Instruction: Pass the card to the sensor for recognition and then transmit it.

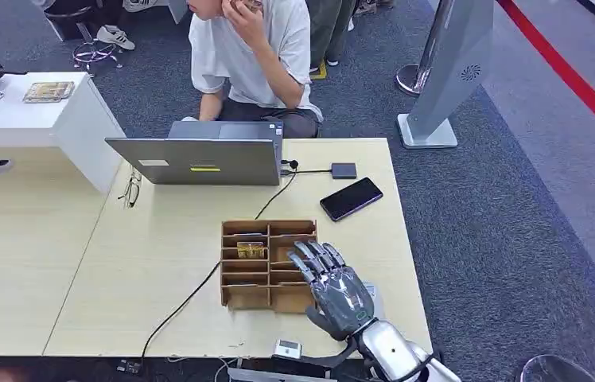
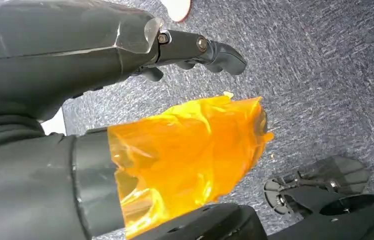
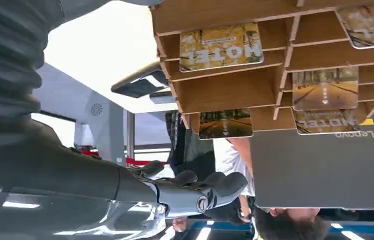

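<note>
Hovering, my right hand (image 1: 334, 290) holds nothing, fingers apart, at lower centre over the slotted rack (image 1: 235, 296). Card (image 1: 250, 251): upright in a slot; likely thin, stiff, slick; pinch exposed top edge.

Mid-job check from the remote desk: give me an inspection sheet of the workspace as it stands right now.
Surface: pale wooden table, joined to a second one on the left.
Job's things: cardboard card rack with slots; hotel cards sit in several slots.
Clutter: laptop, phone, glasses, small dark box.
Hands: right hand over the rack's right side, fingers spread, holding nothing; left hand hangs over carpet, empty.
Cables: black cable runs from the laptop, behind the rack, off the front edge.
Surroundings: seated person, grey stand, red belt barrier.
</note>
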